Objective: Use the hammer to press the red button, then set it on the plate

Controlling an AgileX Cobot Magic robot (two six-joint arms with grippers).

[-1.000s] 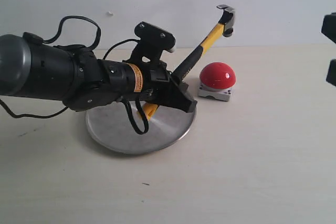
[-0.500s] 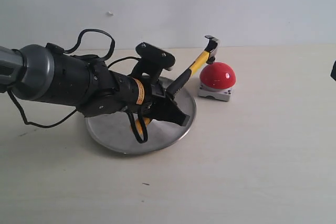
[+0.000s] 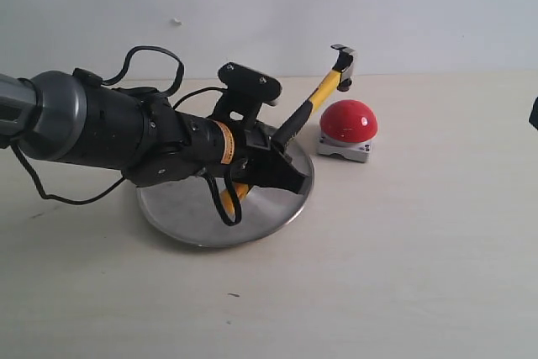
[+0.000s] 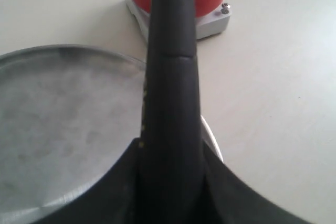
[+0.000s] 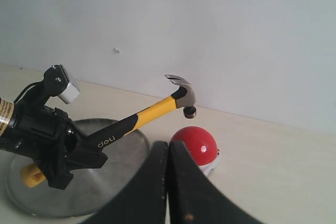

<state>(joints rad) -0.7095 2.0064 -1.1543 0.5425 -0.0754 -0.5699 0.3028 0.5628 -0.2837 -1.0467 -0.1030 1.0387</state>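
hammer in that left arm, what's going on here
The left gripper is clamped on the black grip of the hammer, holding it tilted up over the plate. The hammer's head hangs just above the red button. The right wrist view shows a clear gap between them, so nothing is being pressed at this moment. The right gripper is shut, holds nothing and is off to the side.

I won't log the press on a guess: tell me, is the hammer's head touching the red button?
No: the right wrist view shows the hammer with its head above the red button, a clear gap between them.
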